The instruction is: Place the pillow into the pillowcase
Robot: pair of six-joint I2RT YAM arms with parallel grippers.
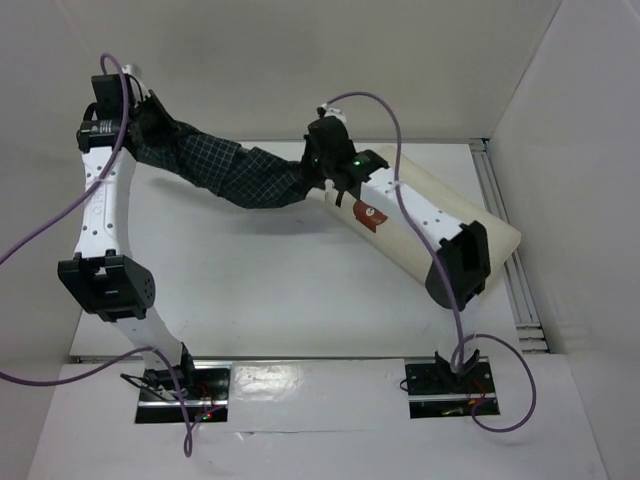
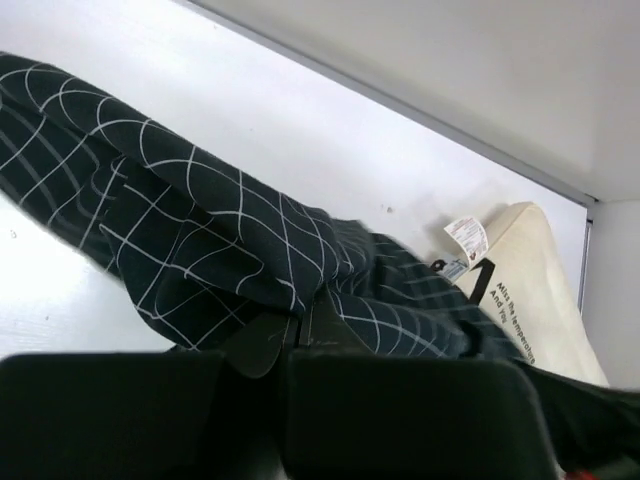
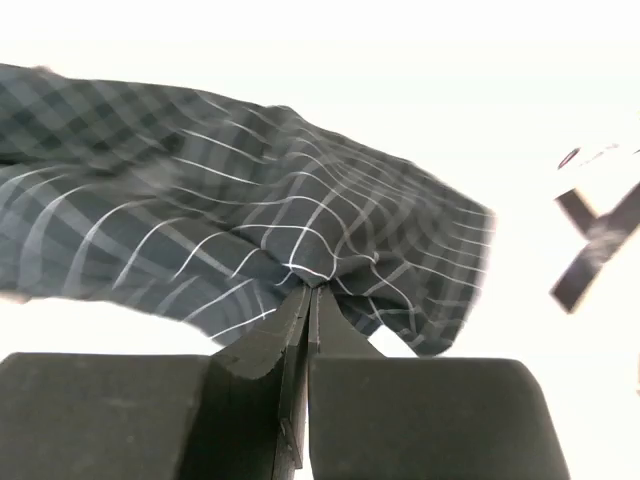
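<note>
The dark checked pillowcase (image 1: 225, 170) hangs stretched between my two grippers above the table's far side. My left gripper (image 1: 148, 128) is shut on its left end; the left wrist view shows the jaws pinched on the pillowcase (image 2: 200, 240). My right gripper (image 1: 318, 178) is shut on its right end, jaws closed on a fold of the pillowcase (image 3: 270, 220). The cream pillow (image 1: 440, 220) lies diagonally at the right, partly under my right arm, its red mark (image 1: 368, 214) near the pillowcase's right end. The pillow's printed end and white tag show in the left wrist view (image 2: 520, 270).
White walls enclose the table on the left, back and right. A metal rail (image 1: 505, 240) runs along the right edge behind the pillow. The arm bases (image 1: 180, 390) sit at the near edge.
</note>
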